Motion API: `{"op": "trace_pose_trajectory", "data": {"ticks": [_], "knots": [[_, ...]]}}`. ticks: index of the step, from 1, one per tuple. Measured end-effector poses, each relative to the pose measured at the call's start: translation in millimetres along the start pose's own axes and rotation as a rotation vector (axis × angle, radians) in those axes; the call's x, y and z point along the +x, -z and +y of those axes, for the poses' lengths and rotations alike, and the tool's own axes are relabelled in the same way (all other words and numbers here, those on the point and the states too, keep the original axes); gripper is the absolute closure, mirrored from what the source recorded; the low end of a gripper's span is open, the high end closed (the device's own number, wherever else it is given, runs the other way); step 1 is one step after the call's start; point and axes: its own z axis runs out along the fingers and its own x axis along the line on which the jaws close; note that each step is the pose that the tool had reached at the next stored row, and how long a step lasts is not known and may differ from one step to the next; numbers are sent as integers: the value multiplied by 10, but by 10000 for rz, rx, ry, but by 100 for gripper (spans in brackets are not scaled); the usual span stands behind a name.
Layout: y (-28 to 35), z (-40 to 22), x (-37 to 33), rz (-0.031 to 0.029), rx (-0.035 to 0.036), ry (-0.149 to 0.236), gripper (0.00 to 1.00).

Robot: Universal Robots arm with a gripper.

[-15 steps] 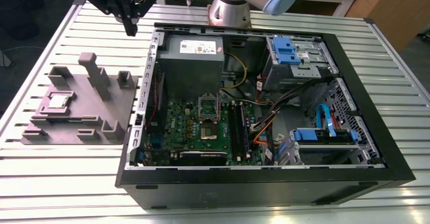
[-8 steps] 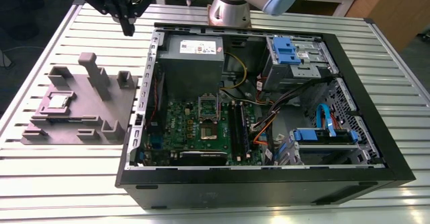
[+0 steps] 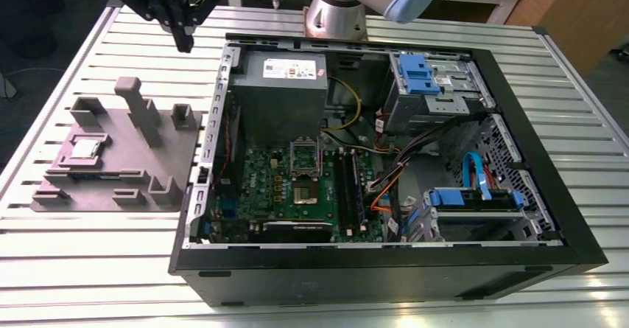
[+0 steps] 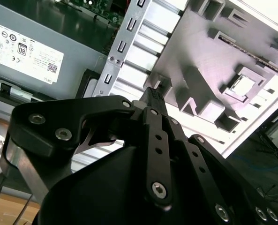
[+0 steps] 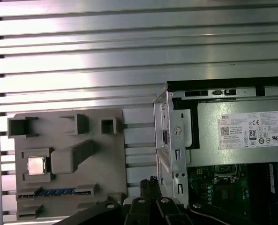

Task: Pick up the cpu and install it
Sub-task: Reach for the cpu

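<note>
Silver-grey cpu point(image 3: 87, 148) sits pocketed in the grey fixture point(image 3: 123, 167). Narrow and empty, the end effector point(image 3: 184, 46) hangs beside the fixture, well apart from the chip. Squaring up over the chip and opening wide first looks wise.

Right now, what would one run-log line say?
cpu: not picked, lying in grey holder | gripper: fingers shut, empty, raised between holder and computer case

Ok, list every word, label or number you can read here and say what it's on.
White label on the grey power supply box: "DELL" and "80", other small print and symbols too small to quote reliably.
Motherboard: markings too small to read.
Grey fixture tray and cpu: no text visible.
</note>
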Motion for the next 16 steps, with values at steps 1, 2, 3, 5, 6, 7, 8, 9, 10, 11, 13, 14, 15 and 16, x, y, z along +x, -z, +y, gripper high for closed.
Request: {"op": "trace_pose_trajectory", "data": {"ticks": [1,2,3,5,6,7,8,9,10,11,13,14,15,16], "knots": [[0,0,5,45,-3,-2,90],[-1,0,9,105,0,-5,90],[-1,-1,16,155,4,-9,90],[-1,-3,33,209,9,-11,90],[-2,-3,44,219,11,-11,90],[-3,-4,53,223,10,-12,90],[-4,-5,60,225,9,-12,90],[-4,-5,68,227,10,-11,90],[-5,-6,75,227,10,-11,90],[-5,-6,82,227,9,-11,90],[-6,-7,91,228,10,-11,90],[-6,-8,98,228,10,-11,90],[-7,-8,105,227,9,-11,90],[-7,-9,111,228,10,-12,90]]}}
